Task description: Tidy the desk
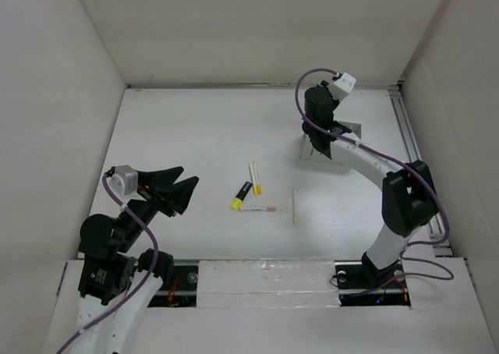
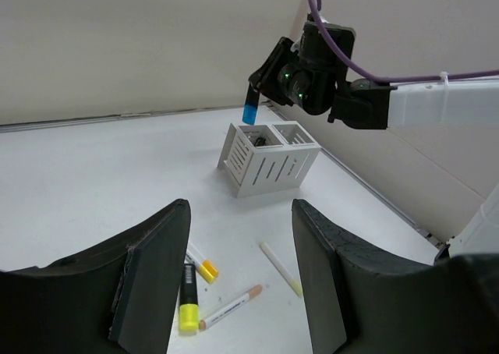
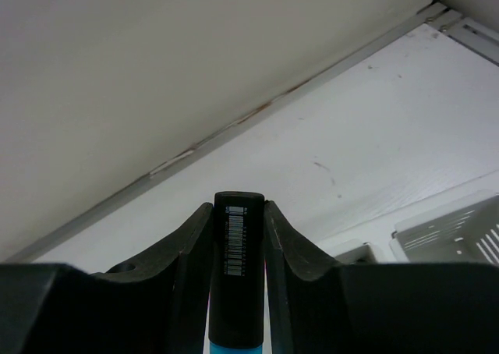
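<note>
The white desk (image 1: 195,136) holds four loose pens at its middle: a black marker with a yellow cap (image 1: 241,194), a white pen with a yellow cap (image 1: 254,178), a white pen with a tan cap (image 1: 259,209) and a thin white pen (image 1: 295,206). My right gripper (image 1: 318,132) is shut on a black marker with a blue end (image 2: 250,108), held upright just above the white slotted pen holder (image 2: 269,163) at the back right. The marker also shows between the right fingers (image 3: 238,276). My left gripper (image 2: 242,214) is open and empty, above the desk to the left of the pens.
A metal rail (image 1: 409,151) runs along the desk's right edge. Tall white wall panels (image 1: 62,97) close in the left, back and right sides. One compartment of the pen holder has something dark inside it (image 2: 260,140).
</note>
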